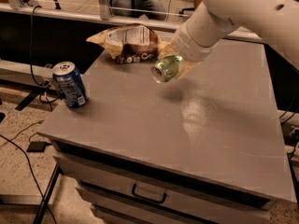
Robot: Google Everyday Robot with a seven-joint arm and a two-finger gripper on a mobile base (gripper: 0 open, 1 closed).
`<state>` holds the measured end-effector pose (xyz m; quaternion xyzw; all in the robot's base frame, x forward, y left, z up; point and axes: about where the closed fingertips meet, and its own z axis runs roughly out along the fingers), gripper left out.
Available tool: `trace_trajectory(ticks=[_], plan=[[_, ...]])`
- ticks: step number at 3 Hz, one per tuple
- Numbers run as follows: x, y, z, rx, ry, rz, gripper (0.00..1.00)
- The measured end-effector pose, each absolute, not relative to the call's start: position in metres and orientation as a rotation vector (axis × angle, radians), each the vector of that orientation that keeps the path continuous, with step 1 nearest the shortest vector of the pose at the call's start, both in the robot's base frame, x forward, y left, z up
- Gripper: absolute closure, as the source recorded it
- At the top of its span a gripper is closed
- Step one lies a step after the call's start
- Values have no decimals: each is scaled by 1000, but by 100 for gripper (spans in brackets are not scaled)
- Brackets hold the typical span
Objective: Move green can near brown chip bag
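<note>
My gripper [174, 63] is starting to open around the green can [166, 68] and still has it on its side in the air, silver end toward the camera. It hangs above the grey table [196, 129], just right of and in front of the brown chip bag [130, 43]. The bag lies at the table's back left, wrinkled, with a white printed panel. The white arm comes in from the top right and hides the bag's right end.
A dark blue can [70, 84] stands upright near the table's left front corner. A drawer with a dark handle [148, 195] sits under the tabletop. Cables [28, 139] run over the floor at the left. A railing [100, 1] lies behind the table.
</note>
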<state>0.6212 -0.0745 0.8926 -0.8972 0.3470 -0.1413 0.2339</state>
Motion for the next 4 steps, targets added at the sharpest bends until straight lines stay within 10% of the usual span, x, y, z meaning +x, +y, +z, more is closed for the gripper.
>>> trace_trajectory(ticks=[3, 4], plan=[[655, -41, 870, -2445, 967, -367, 9], [654, -40, 869, -2447, 964, -362, 0]])
